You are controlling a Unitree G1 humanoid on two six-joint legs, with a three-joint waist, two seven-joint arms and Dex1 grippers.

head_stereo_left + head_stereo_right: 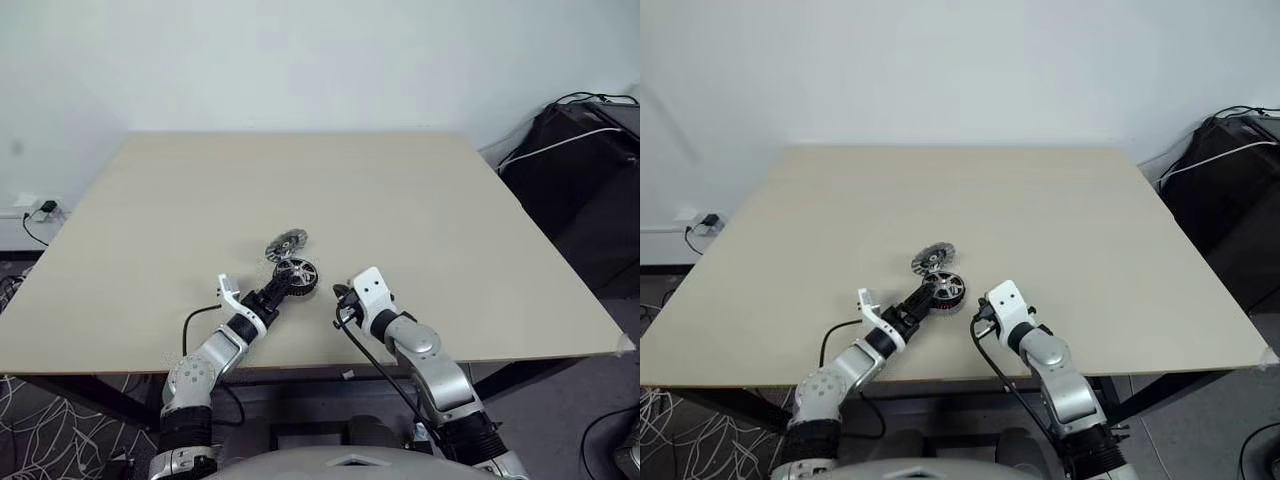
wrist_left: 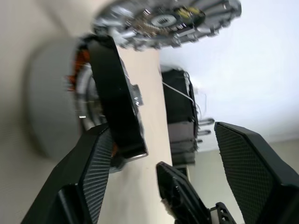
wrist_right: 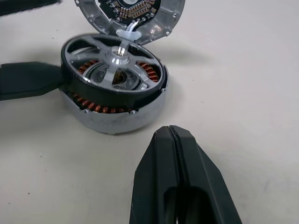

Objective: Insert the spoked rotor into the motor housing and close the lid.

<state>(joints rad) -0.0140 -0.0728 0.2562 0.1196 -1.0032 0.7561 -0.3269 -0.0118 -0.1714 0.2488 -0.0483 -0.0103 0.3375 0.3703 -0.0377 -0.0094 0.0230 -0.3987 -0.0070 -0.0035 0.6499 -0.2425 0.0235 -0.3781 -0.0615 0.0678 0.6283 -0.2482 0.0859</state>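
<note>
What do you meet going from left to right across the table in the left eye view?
Left gripper, open → spoked rotor sitting in the motor housing → right gripper, shut. The lid stands open just behind the housing.

- The two head views look forward and down from above the table [image 1: 480,230], well back from the motor housing [image 3: 114,116].
- The right wrist view looks along the pressed-together fingers of the right gripper [image 3: 180,154], near the housing.
- The left wrist view looks past the parted left gripper [image 2: 163,158], closest to the same housing.
</note>
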